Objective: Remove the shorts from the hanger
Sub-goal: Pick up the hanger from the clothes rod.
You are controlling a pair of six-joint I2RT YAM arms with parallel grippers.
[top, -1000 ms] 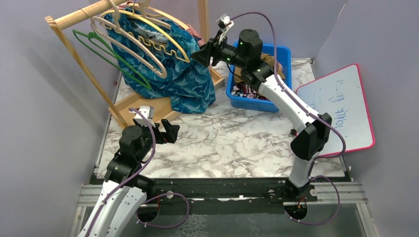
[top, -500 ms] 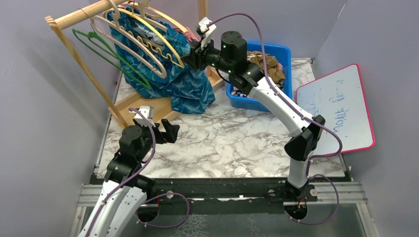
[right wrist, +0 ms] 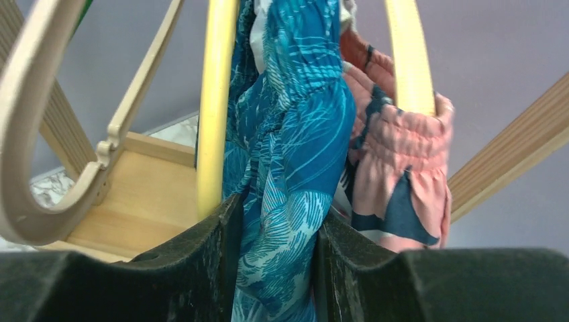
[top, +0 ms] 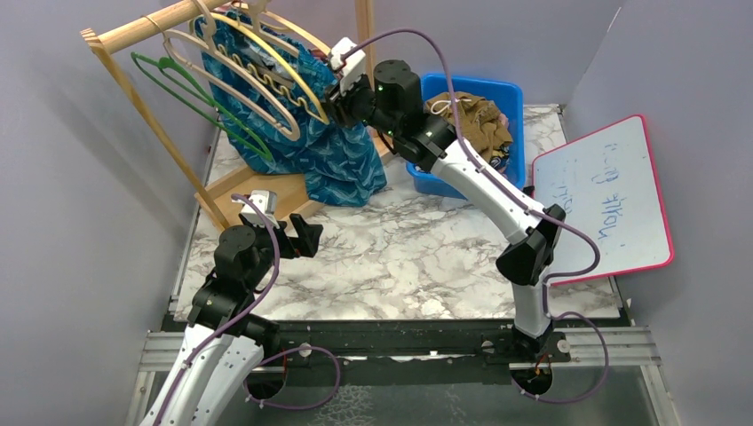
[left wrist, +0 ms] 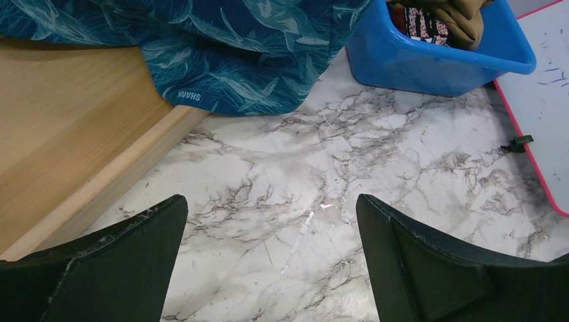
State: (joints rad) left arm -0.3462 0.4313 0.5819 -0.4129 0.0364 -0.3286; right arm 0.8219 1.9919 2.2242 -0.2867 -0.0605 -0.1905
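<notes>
The right gripper [top: 334, 99] has turned at the rack [top: 133, 31], upper left, and now pinches the teal shorts [right wrist: 295, 134], ready to pull; left gripper [left wrist: 268, 228] idles wide.

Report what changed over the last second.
The right gripper shifted slightly left at the rack and closed on the teal shorts. The left gripper stayed open and still; the yellow hanger shifted slightly left, and the bin did not move.
</notes>
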